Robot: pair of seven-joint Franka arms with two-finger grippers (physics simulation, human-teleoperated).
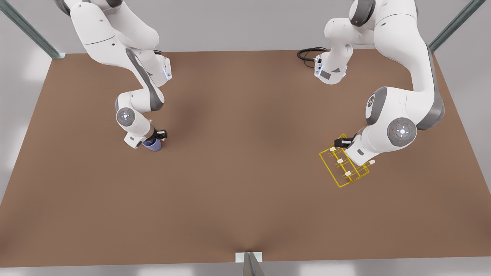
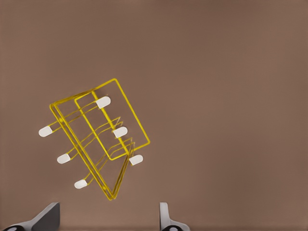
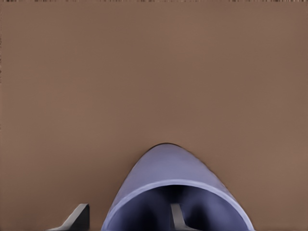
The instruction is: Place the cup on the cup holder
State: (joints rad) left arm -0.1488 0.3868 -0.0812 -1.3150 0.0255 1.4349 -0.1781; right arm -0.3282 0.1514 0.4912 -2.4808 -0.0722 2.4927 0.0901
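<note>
The lavender-blue cup [image 1: 152,145] stands on the brown table at the front view's left. My right gripper [image 1: 154,138] is down on it and open. In the right wrist view the right gripper [image 3: 127,219] straddles the rim of the cup [image 3: 168,166], with one finger [image 3: 176,215] inside and the other outside. The yellow wire cup holder [image 1: 330,170] with white-capped prongs lies at the front view's right. My left gripper [image 2: 108,222] hovers open well above the cup holder [image 2: 132,110], touching nothing.
A black cable [image 1: 308,53] loops at the table's far edge near the arm's base. A metal post [image 1: 251,263] stands at the near edge. Bare brown tabletop [image 1: 245,153] stretches between cup and rack.
</note>
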